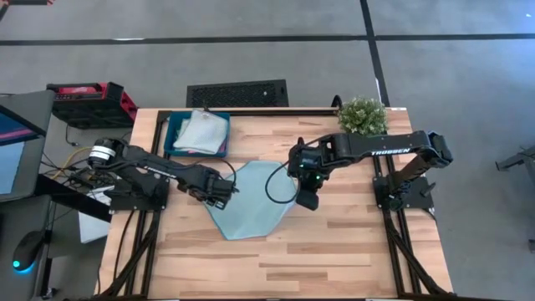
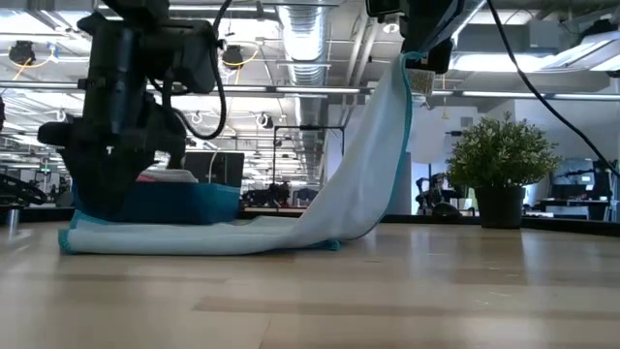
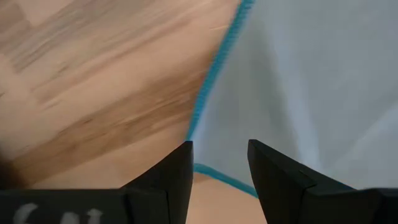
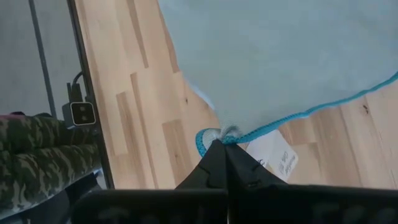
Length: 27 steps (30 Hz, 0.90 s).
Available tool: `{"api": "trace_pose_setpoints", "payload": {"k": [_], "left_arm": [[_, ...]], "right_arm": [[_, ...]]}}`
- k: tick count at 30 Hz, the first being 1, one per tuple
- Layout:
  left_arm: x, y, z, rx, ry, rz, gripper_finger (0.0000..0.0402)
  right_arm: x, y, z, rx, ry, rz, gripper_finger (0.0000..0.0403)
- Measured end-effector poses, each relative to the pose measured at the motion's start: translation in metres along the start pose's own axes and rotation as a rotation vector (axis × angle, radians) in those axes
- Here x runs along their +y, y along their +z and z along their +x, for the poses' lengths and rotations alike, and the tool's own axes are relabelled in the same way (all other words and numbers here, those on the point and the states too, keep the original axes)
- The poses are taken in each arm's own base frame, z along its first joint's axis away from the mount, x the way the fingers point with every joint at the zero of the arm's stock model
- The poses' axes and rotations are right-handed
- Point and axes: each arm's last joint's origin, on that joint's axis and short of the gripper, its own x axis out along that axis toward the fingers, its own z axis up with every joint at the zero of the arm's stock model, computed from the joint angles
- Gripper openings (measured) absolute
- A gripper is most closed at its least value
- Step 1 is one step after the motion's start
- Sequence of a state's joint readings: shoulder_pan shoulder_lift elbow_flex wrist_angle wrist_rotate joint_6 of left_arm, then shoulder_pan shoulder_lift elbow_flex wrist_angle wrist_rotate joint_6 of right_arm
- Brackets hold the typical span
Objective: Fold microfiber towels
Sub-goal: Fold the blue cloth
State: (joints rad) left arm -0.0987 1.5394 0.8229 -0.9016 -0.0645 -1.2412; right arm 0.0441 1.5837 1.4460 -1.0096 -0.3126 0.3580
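a light blue towel (image 1: 249,201) is spread over the middle of the wooden table (image 1: 351,251), with one corner lifted well above the surface. that corner is pinched between the closed fingers of the right gripper (image 4: 219,148), and the teal stitched edge (image 4: 323,107) is seen running away from the grip. in the low view the cloth (image 2: 373,165) is hung from the raised right gripper (image 2: 418,60) in a long slope down to the table, where the rest is laid flat.

the left gripper (image 3: 219,163) is set low at the towel's opposite corner, its jaws parted, with the corner's teal edge (image 3: 211,99) seen in the gap between the fingers (image 3: 174,174); nothing is held by them. in the high view the left gripper (image 1: 219,191) is placed at the cloth's left side.

a dark teal tray (image 1: 173,134) is seen at the far edge of the table, with a pale folded towel (image 1: 201,132) laid inside it. a potted plant (image 1: 362,115) is stood at the far right corner. bare wood is left across the near half of the table and to the right of the cloth.
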Motion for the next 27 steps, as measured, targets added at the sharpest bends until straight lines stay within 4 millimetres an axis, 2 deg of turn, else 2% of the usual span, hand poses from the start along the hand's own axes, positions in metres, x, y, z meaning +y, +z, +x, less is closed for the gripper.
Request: {"api": "trace_pose_setpoints", "payload": {"k": [15,23,27], "left_arm": [[0.0072,0.0000,0.0033,-0.030,0.067,-0.001,0.0147],[0.0056,-0.0012,0.0035,-0.011,0.049,0.030,0.0147],[0.0105,-0.0038,0.0104,0.010,0.065,0.020,0.0147]], "right_arm": [[0.0000,-0.0001,0.0000,0.001,0.000,0.000,0.0003],[-0.0001,-0.0001,0.0000,0.001,0.000,0.001,0.0003],[-0.0002,-0.0004,0.0000,0.004,-0.001,0.002,0.0003]]}}
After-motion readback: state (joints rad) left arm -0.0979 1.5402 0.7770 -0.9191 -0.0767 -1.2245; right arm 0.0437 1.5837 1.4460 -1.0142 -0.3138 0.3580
